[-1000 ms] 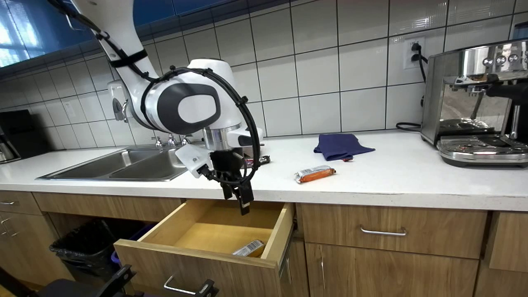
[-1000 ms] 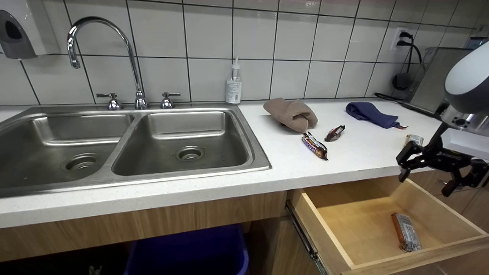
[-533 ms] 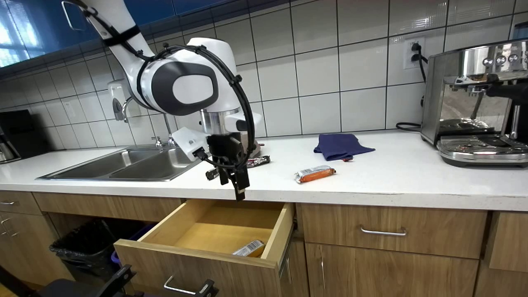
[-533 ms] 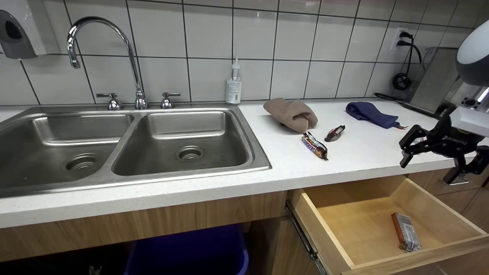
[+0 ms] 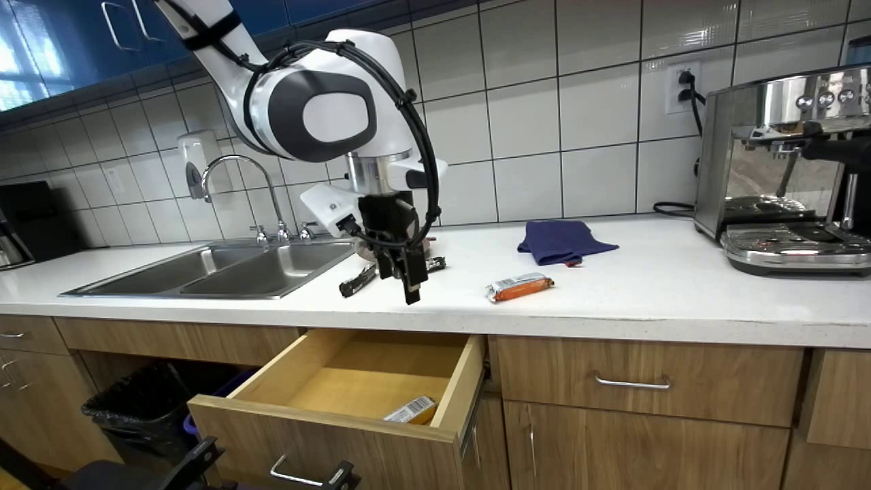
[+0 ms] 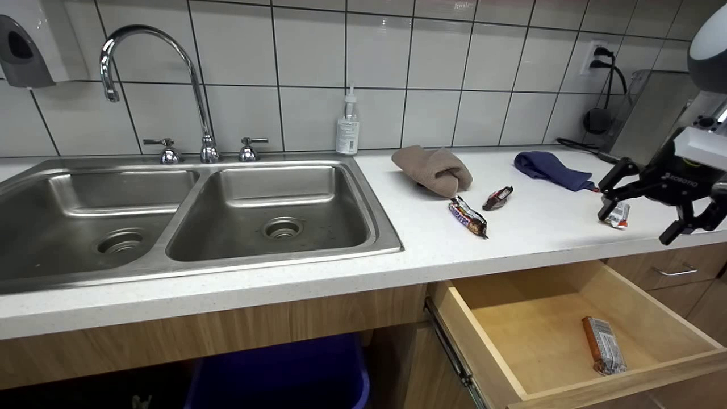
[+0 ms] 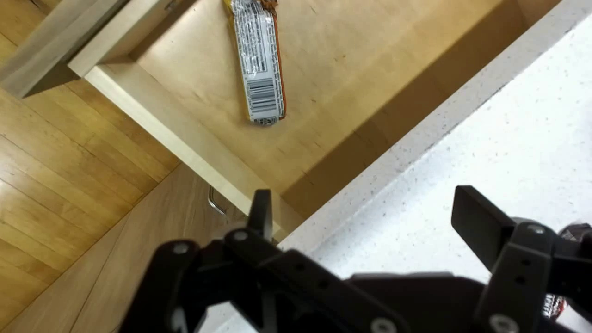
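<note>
One wrapped bar [image 6: 604, 345] in your drawer [image 6: 534, 329], your end effector [image 6: 635, 229] hanging near the bench [image 6: 539, 227], jaws way apart.

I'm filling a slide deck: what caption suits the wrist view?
Open, empty gripper and a wrapped bar lying barcode-up in the pulled-out drawer.
</note>
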Motion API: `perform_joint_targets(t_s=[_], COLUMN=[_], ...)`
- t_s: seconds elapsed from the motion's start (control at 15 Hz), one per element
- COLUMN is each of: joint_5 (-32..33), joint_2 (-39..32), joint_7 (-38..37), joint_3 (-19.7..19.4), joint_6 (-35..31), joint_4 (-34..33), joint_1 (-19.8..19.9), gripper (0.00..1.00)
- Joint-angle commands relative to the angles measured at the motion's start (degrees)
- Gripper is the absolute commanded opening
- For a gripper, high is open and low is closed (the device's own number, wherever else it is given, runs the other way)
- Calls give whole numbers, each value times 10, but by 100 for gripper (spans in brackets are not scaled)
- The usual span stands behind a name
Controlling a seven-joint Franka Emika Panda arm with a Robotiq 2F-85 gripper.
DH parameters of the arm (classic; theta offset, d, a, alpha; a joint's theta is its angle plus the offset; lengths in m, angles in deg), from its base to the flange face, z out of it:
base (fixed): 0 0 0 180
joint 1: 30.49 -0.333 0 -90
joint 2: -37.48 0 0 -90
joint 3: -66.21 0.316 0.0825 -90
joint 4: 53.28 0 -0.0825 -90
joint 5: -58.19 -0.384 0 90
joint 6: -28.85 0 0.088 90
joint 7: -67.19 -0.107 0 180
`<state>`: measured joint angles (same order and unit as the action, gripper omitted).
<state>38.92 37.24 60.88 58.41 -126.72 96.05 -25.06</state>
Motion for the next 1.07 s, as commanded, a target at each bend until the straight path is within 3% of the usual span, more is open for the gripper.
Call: perform_joint_targets(t_s=[0.0,1.0], joint_5=[21,54], joint_2=[-10,-119], joint_7=[0,-16], joint_3=[-7,-33], joint_6=[33,69], joint_4=[-42,-193], joint_1=[15,44], gripper=[100,100])
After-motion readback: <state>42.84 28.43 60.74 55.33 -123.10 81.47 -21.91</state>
